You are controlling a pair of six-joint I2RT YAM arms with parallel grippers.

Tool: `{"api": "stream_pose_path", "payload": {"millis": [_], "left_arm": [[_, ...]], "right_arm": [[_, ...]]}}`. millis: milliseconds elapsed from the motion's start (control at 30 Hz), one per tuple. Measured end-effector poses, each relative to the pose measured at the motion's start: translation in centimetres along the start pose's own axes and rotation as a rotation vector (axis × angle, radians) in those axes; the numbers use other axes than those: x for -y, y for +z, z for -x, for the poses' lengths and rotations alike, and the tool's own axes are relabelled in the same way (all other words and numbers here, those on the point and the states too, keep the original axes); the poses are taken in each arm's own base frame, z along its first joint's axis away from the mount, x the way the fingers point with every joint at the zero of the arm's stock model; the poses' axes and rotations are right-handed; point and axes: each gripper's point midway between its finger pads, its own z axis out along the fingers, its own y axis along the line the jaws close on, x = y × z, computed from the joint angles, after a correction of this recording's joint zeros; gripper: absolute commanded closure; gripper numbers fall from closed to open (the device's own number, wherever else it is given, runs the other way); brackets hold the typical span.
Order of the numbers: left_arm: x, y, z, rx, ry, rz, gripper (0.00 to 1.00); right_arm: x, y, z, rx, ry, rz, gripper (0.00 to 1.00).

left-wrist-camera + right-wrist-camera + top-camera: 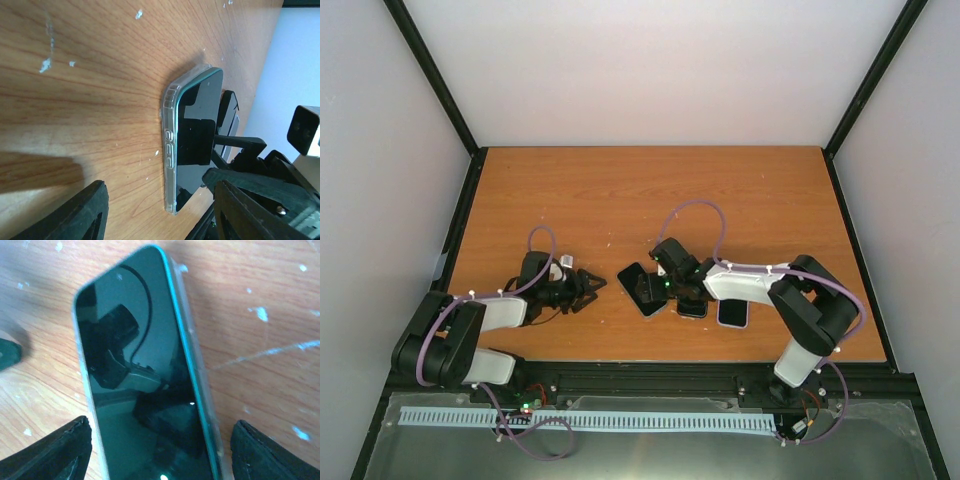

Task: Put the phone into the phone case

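Observation:
A black-screened phone (638,289) with a teal rim lies flat on the wooden table, seated in a clear case. In the left wrist view the case's clear side wall (170,150) with button bumps runs along the phone (197,125). In the right wrist view the phone (135,375) fills the middle and the case's edge (197,360) shows on its right. My right gripper (667,283) (160,455) is open, its fingers on either side of the phone's near end. My left gripper (588,289) (160,220) is open and empty just left of the phone.
Two more dark phone-shaped things lie right of the phone, one (692,306) under my right arm and one with a light rim (732,312) near the table's front edge (660,360). Black frame posts and white walls enclose the table.

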Motion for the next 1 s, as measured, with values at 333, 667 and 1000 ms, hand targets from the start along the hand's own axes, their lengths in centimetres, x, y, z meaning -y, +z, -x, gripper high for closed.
{"api": "stream_pose_path", "payload": {"millis": [333,667,1000], "left_arm": [[-0.9,0.4,0.1,-0.002,-0.006,0.023,0.53],[-0.8,1.8,-0.7,-0.052,0.014,-0.007,0.66],[-0.7,2.3,-1.1,-0.057,0.025,-0.048,0.67]], "right_arm": [[-2.7,0.9,-0.2,-0.024,0.002,0.158,0.26],[-5.6,1.8,0.1,-0.040,0.110,0.350,0.27],[-5.6,1.5,0.7,-0.017,0.244,0.425,0.27]]}}
